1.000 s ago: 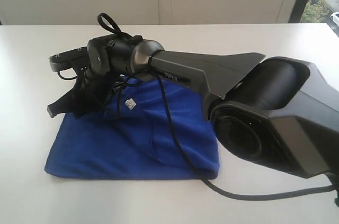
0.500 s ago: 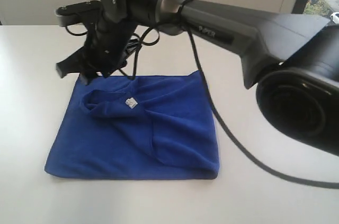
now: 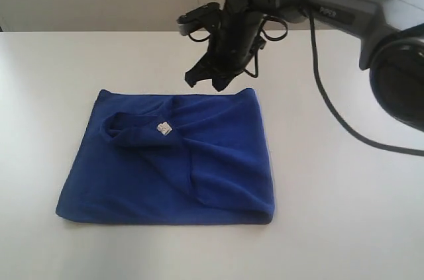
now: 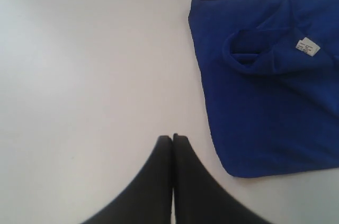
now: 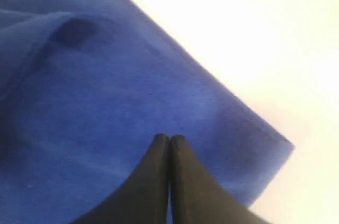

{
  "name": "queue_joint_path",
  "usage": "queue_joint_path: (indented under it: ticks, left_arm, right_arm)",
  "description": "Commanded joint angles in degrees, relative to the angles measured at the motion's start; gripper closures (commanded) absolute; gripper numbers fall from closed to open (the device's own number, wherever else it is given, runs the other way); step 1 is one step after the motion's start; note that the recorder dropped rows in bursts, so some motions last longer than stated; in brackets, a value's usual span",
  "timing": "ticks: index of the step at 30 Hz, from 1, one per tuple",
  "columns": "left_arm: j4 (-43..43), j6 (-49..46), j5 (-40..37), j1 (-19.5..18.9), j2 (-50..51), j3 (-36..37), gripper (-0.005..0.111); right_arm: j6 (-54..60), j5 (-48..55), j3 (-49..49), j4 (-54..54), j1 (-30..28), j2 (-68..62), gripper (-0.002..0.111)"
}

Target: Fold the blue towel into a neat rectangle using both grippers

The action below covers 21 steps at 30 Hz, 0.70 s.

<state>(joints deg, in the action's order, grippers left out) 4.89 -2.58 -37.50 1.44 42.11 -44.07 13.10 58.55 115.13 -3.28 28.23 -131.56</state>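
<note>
Hovering above the far edge of the towel (image 3: 165, 161): right gripper (image 3: 207, 81), close to the far right corner, looks clear of the cloth. Jaws pressed tight together, nothing between them. Right wrist view agrees: fingertips meet, blue cloth under them, a corner of the towel and bare table beyond

Left gripper (image 4: 172, 138): jaws shut flat against each other, empty, over bare table just off one side edge of the towel, not touching it

Towel lies flat on the white table (image 3: 344, 214), folded into a rough rectangle, far edge a bit shorter than the near one. Not tidy: a loose flap is bunched up near the far left corner, with the white tag (image 3: 163, 128) sitting on it. From the tag a raised crease runs toward the near edge. Near right corner is a rounded fold

Right arm (image 3: 351, 12) reaches in from right of the towel; lettering on its grey tube too small to read. Black cable (image 3: 331, 108) hangs off it and loops down right of the towel
</note>
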Motion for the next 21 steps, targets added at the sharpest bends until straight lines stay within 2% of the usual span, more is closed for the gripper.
queue_joint_path:
  ticks: [1, 6, 14, 21]
  left_arm:
    - [0.2, -0.3, -0.2, -0.1, -0.5, 0.3, 0.107]
    - [0.2, -0.3, -0.2, -0.1, -0.5, 0.3, 0.107]
    - [0.2, -0.3, -0.2, -0.1, -0.5, 0.3, 0.107]
    - [0.2, -0.3, -0.2, -0.1, -0.5, 0.3, 0.107]
  right_arm:
    - [1.2, -4.8, -2.7, 0.5, -4.1, -0.7, 0.108]
    - [2.2, -4.9, -2.7, 0.4, -6.5, -3.8, 0.108]
    - [4.1, -5.6, -2.7, 0.8, -6.7, -6.9, 0.108]
    - [-3.4, 3.8, -2.7, 9.6, -8.0, -7.8, 0.108]
